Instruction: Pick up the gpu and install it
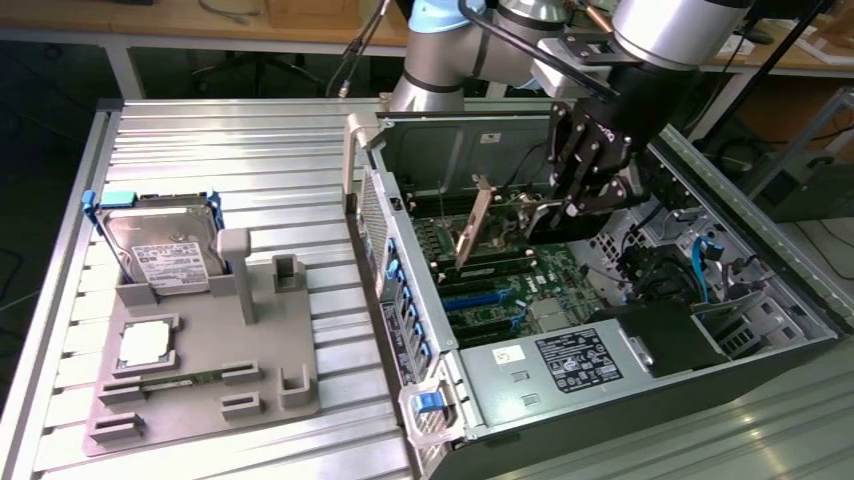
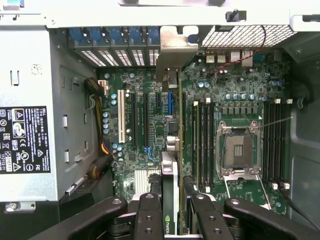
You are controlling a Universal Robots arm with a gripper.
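I hold the gpu (image 1: 505, 222) edge-on inside the open computer case (image 1: 747, 300), its long silver bracket (image 1: 470, 228) pointing down toward the case's rear wall. My gripper (image 1: 563, 210) is shut on the card's top edge. In the wrist view the gpu (image 2: 170, 175) runs as a thin strip between my two black fingers (image 2: 150, 215), with its bracket (image 2: 174, 50) by the rear slot openings. The card hangs just above the green motherboard (image 2: 145, 115), over the expansion slots (image 2: 167, 102). I cannot tell whether its lower edge touches a slot.
A grey fixture (image 1: 200, 350) at the exterior view's left holds a silver hard drive (image 1: 167, 245), a processor (image 1: 144, 343) and a narrow memory stick (image 1: 187, 380). Inside the case are the power supply (image 1: 574, 360), blue cables (image 1: 705, 255), memory slots (image 2: 202, 145) and the processor socket (image 2: 239, 150).
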